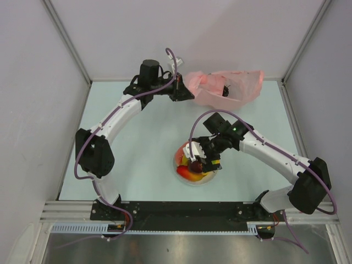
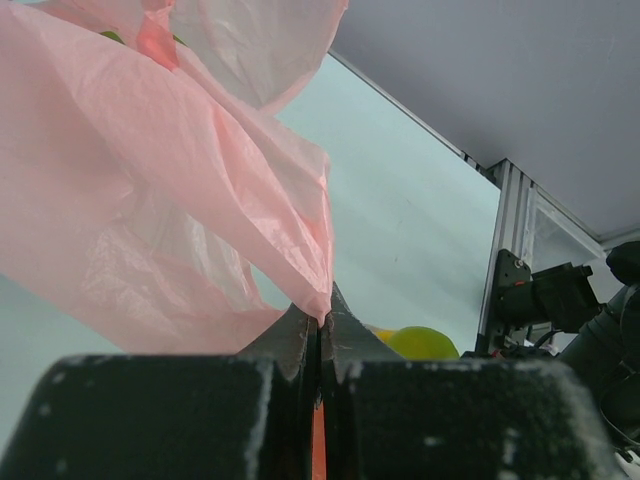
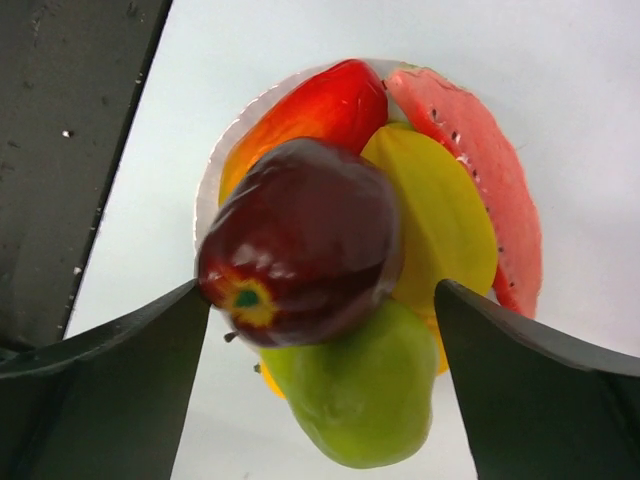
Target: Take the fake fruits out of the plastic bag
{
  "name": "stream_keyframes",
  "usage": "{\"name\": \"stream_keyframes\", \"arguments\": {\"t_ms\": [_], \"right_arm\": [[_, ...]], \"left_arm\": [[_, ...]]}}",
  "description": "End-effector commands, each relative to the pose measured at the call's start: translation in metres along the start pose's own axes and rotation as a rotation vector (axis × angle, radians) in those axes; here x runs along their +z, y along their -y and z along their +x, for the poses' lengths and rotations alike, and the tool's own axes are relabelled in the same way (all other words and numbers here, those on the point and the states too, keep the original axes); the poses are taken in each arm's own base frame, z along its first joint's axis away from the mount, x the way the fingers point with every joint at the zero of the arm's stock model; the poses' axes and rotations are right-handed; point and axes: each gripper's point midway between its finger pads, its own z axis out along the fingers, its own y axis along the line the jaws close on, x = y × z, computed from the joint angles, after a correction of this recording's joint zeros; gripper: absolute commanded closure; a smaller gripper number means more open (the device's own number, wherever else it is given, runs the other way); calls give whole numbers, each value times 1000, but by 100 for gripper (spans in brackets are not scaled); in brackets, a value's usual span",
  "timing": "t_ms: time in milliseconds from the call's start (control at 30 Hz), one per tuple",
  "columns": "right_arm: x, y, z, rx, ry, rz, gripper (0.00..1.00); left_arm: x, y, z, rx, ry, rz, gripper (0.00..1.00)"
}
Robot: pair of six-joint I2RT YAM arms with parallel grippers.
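Note:
The pink plastic bag (image 1: 231,88) lies at the back of the table with a dark shape inside (image 1: 226,90). My left gripper (image 1: 184,93) is shut on its edge; in the left wrist view the bag (image 2: 150,200) hangs from the closed fingertips (image 2: 321,330). My right gripper (image 1: 201,162) is open over the white plate (image 1: 215,175). In the right wrist view a dark red apple (image 3: 300,255) sits between the spread fingers (image 3: 120,380), on top of a green pear (image 3: 350,390), a red-orange mango (image 3: 320,105), a yellow fruit (image 3: 440,220) and a pinkish-red slice (image 3: 480,170).
Grey walls close the table at the back and both sides. The black rail (image 1: 181,212) with the arm bases runs along the near edge. In the left wrist view a green fruit (image 2: 425,343) and the right arm (image 2: 560,300) show beyond the fingers.

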Motion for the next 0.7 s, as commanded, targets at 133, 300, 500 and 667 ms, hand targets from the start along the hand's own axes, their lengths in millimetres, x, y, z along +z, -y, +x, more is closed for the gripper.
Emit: {"name": "stream_keyframes", "arguments": {"t_ms": [133, 300, 500, 667], "right_arm": [[-10, 14, -5, -52, -8, 63, 0], [-12, 12, -2, -48, -20, 61, 0], [-15, 8, 4, -56, -42, 47, 0], [-16, 6, 7, -53, -55, 44, 0]], "left_arm": [[-6, 15, -23, 41, 51, 51, 100], [-4, 16, -26, 39, 55, 57, 100], [-3, 16, -27, 36, 55, 65, 100], [-1, 16, -29, 30, 59, 70, 100]]}}
